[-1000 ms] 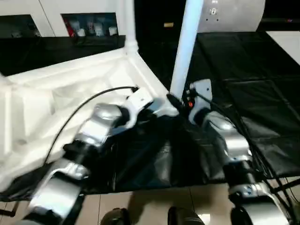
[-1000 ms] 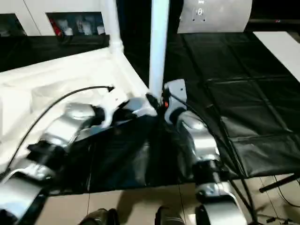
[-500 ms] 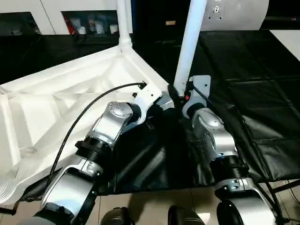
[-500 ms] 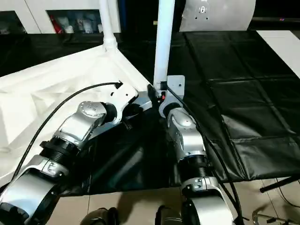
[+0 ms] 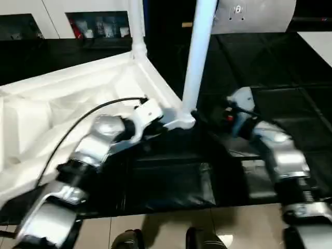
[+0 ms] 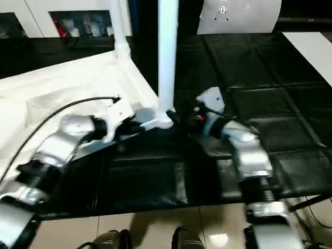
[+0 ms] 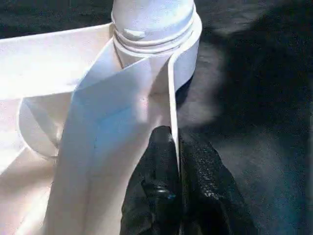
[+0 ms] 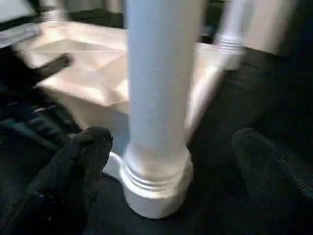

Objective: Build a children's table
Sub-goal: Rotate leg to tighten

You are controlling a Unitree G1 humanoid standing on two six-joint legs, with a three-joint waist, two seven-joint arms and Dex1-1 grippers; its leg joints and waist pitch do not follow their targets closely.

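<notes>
The children's table lies upside down on black cloth, its ribbed white top (image 5: pixel 78 98) facing up. One white leg (image 5: pixel 137 26) stands in the far corner socket. A second leg (image 5: pixel 197 57) stands upright in the near corner socket (image 5: pixel 181 120). My left gripper (image 7: pixel 175 134) is shut on the thin rim of the top just beside that near socket. My right gripper (image 8: pixel 171 142) is open, one black finger (image 8: pixel 85 152) on each side of the near leg's base and clear of it, a short way to its right in the head views.
Black cloth (image 5: pixel 280 67) covers the work table around the top. A white cabinet with glass doors (image 5: pixel 98 23) stands behind. A pale grey panel (image 5: pixel 254 15) is at the back right. Light floor tiles and my feet (image 5: pixel 202 239) lie at the near edge.
My right gripper has opened wide and drawn back to the right, away from the near leg. The left gripper keeps its hold on the rim. The camera has hardly shifted.
</notes>
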